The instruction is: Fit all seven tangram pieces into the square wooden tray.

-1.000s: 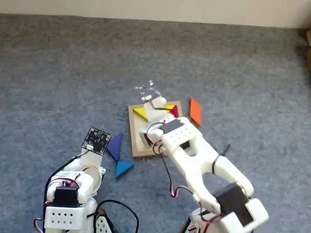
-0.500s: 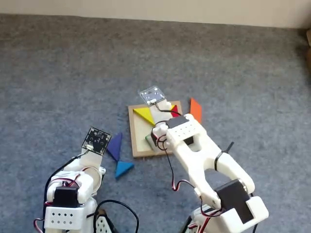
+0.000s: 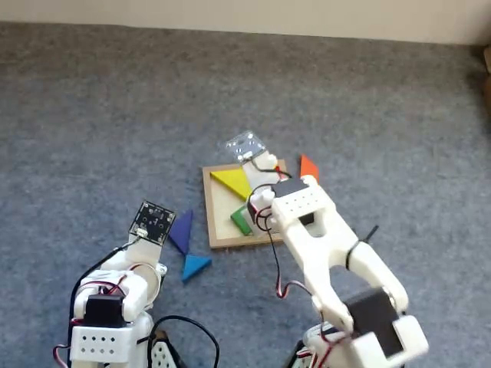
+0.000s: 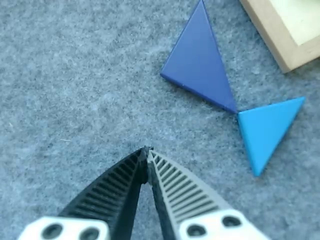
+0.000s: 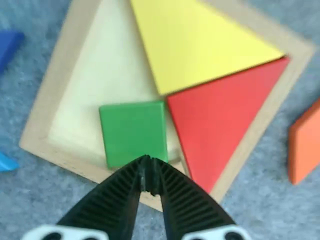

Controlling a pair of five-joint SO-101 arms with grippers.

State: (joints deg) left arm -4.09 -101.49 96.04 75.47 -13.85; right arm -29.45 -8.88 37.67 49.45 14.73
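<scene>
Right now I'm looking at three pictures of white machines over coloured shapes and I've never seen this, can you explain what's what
These are two small robot arms, the left arm and the right arm, each ending in a pincer called a gripper. The high view comes from a fixed camera looking down; the other two come from cameras on each arm's wrist, so each shows its own pincer up close. On the grey carpet-like surface sits a square wooden tray holding a yellow triangle, a red triangle and a green square. Outside it lie an orange piece, a dark blue triangle and a light blue triangle. The right gripper hangs shut over the green square's edge; the left gripper is shut above bare surface. Neither holds anything.
</scene>
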